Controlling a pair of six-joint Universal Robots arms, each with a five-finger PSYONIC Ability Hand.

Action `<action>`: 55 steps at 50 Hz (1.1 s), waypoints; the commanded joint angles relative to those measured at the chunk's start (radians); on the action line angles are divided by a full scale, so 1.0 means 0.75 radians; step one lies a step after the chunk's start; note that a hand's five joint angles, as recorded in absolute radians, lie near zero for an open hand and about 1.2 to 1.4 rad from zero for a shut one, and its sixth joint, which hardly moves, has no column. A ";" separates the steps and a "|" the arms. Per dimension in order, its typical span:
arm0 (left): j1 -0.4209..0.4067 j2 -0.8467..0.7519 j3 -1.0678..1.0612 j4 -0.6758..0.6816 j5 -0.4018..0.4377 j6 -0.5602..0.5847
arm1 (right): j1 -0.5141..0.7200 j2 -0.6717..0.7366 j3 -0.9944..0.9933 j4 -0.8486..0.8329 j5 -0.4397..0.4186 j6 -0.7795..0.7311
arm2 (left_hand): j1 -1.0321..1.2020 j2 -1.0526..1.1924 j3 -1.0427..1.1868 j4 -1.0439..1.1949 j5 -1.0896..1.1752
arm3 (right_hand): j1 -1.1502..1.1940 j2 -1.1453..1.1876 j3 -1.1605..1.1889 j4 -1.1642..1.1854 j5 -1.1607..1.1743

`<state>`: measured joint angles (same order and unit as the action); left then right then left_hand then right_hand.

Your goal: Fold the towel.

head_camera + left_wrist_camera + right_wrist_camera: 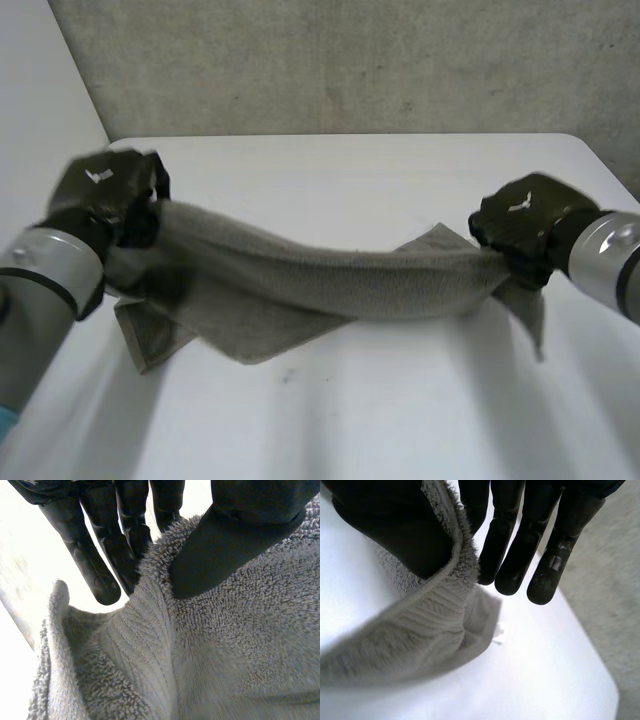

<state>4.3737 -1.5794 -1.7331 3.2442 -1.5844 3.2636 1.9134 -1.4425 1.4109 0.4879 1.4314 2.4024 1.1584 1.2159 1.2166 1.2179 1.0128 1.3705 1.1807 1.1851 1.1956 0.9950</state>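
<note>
A grey towel (320, 280) hangs stretched between my two hands, sagging in the middle with its lower part resting on the white table (400, 420). My left hand (105, 195) holds the towel's left end; in the left wrist view its thumb (225, 545) pinches the towel (225, 655) against the fingers (95, 570). My right hand (525, 225) holds the right end; in the right wrist view its thumb (395, 530) presses the towel's edge (420, 635) against the fingers (515, 555). A corner of the towel hangs below the right hand.
A grey wall (350, 60) rises behind the table's far edge. The table's right edge (600, 665) lies well off to the right of the right hand. Bare table lies in front of the towel.
</note>
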 commanded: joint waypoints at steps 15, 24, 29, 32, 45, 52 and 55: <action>-0.015 -0.598 0.579 0.019 -0.006 0.122 | 0.006 0.645 -0.526 -0.445 0.057 0.288 | 0.317 0.241 0.240 0.238 0.279 | 0.034 0.287 0.282 0.268 0.302; -0.017 -0.515 1.051 0.280 -0.015 -0.062 | 0.001 0.295 -0.494 -1.135 0.073 0.464 | 0.317 0.241 0.240 0.238 0.279 | 0.034 0.287 0.282 0.268 0.302; -0.009 -0.433 1.018 0.350 -0.015 -0.169 | 0.003 0.175 -0.411 -1.225 0.049 0.466 | 0.317 0.241 0.240 0.238 0.279 | 0.034 0.287 0.282 0.268 0.302; 0.004 -0.416 0.886 0.334 -0.006 -0.183 | 0.003 0.173 -0.398 -1.066 -0.002 0.466 | 0.317 0.241 0.240 0.238 0.279 | 0.034 0.287 0.282 0.268 0.302; 0.043 -0.426 0.117 0.342 0.110 -0.130 | -0.093 0.364 -0.061 -0.546 -0.180 0.331 | 0.317 0.241 0.240 0.238 0.279 | 0.034 0.287 0.282 0.268 0.302; 0.040 -0.467 -0.131 0.399 0.215 0.050 | -0.113 0.493 0.129 -0.552 -0.193 0.276 | 0.185 0.108 0.107 0.105 0.146 | 0.034 0.287 0.282 0.268 0.302; 0.040 -0.465 -0.201 0.411 0.221 0.165 | -0.127 0.506 0.186 -0.571 -0.197 0.290 | 0.165 0.088 0.087 0.086 0.126 | 0.034 0.287 0.282 0.268 0.302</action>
<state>4.4056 -1.9174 -1.7848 3.5263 -1.4455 3.2514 1.8385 -1.1295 1.4226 0.0877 1.2892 2.6316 1.1584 1.1572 1.1573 1.1570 0.9917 1.3729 1.1856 1.1886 1.1956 0.9990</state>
